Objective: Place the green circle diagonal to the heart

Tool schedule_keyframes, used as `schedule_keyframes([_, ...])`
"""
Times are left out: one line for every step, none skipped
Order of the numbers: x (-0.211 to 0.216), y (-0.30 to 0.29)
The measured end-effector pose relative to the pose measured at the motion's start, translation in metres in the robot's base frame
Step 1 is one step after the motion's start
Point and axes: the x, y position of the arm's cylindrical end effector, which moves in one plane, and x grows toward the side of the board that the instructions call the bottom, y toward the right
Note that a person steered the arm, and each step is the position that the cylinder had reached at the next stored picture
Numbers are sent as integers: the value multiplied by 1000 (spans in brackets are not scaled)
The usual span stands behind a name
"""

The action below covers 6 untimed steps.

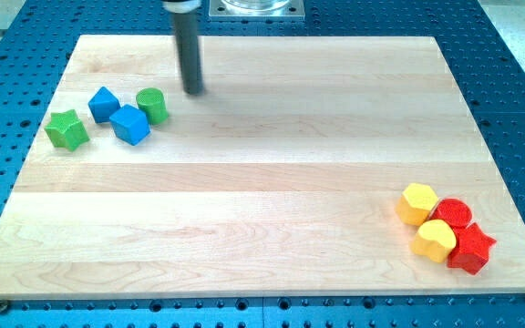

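Note:
The green circle (153,105) is a short green cylinder at the view's left, near the board's top. The yellow heart (435,240) lies far off at the view's lower right. My tip (193,89) stands just right of and slightly above the green circle, a small gap apart from it. The rod rises from there to the view's top edge.
Two blue blocks (104,103) (129,124) sit just left of the green circle, a green star (66,129) further left. A yellow hexagon (417,202), a red circle (453,214) and a red star (470,249) crowd around the heart. The wooden board (262,182) lies on a blue perforated table.

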Motion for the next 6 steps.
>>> schedule_keyframes([0,-59])
schedule_keyframes([14,-70])
schedule_keyframes([23,-75])
schedule_keyframes([25,-70])
schedule_keyframes([58,-7])
schedule_keyframes([118,126])
